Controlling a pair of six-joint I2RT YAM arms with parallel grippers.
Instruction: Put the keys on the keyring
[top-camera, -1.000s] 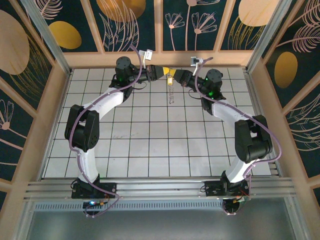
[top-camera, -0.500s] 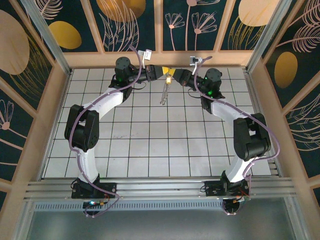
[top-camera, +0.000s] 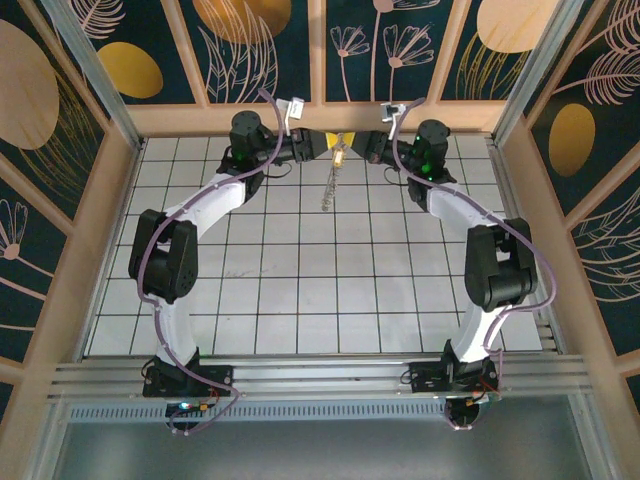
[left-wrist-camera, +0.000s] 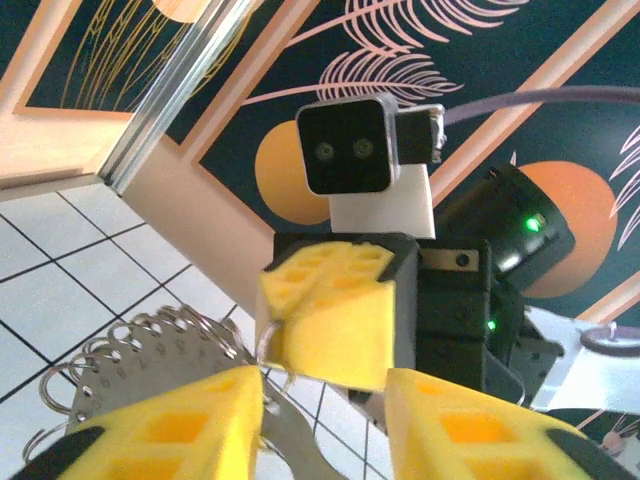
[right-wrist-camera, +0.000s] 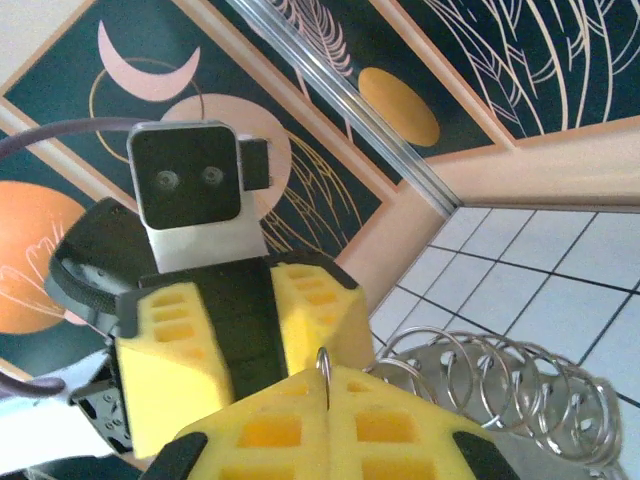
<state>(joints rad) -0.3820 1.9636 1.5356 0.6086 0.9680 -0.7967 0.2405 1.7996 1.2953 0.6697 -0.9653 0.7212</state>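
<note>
Seen from above, the left tool (top-camera: 328, 146) and the right tool (top-camera: 358, 148) meet nose to nose at the top centre, over the far edge of the tiled surface (top-camera: 300, 280). The keyring (top-camera: 328, 190), a chain of silver rings, trails down-frame from where they meet.

In the left wrist view, the left tool's yellow fingers (left-wrist-camera: 170, 435) stand apart along the bottom edge, gripping nothing. The right tool sits clenched at centre, with the rings fanned at lower left.

In the right wrist view, the right tool's pads (right-wrist-camera: 290, 430) at the bottom centre are pressed together on one thin ring. The rest of the keyring coils at lower right.
</note>
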